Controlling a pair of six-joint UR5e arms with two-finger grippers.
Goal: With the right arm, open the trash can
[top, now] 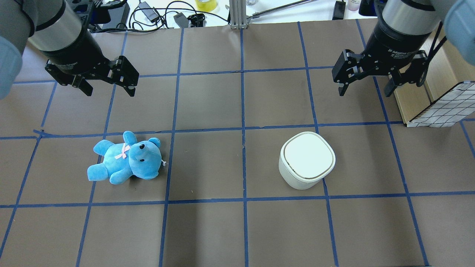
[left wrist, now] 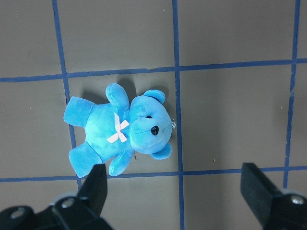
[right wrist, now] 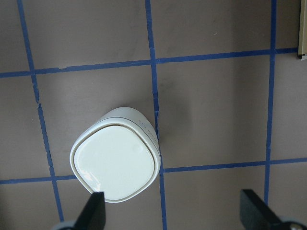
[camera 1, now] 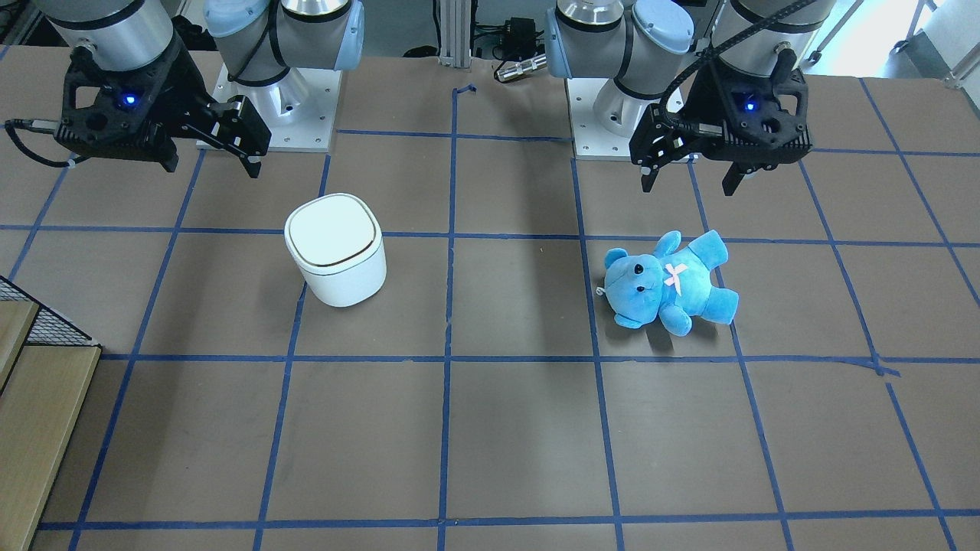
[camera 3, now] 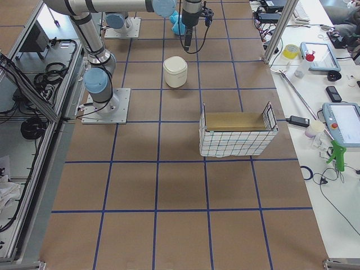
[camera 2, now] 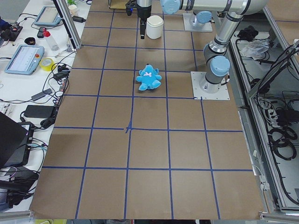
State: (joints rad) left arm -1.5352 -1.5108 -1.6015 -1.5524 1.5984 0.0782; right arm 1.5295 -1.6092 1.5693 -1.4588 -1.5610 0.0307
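Right gripper fingers nearest in wrist view: spread wide, holding nothing, hanging high over table, touching nothing. Bin upright on right half of table, nearer than that gripper and a little to left of it, with lid shut flat (thin gold line around its edge). Left gripper also spread and empty, over far left of table, with bear lying nearer than it, well apart from bin.

Possible trouble, as a judgement only:
- Very little edge for a fingertip to catch on a lid so flush with rim; easy to slip off and open nothing.
- Hinge side not to be told from these views; with a press or lift at wrong edge, no opening, or a tilted bin.
- Probably light and standing free; easy to slide or knock over with a sideways push.
- Risk of jamming lid by coming down too hard.
- Basket just right of the arm; risk of striking it on a wide swing.
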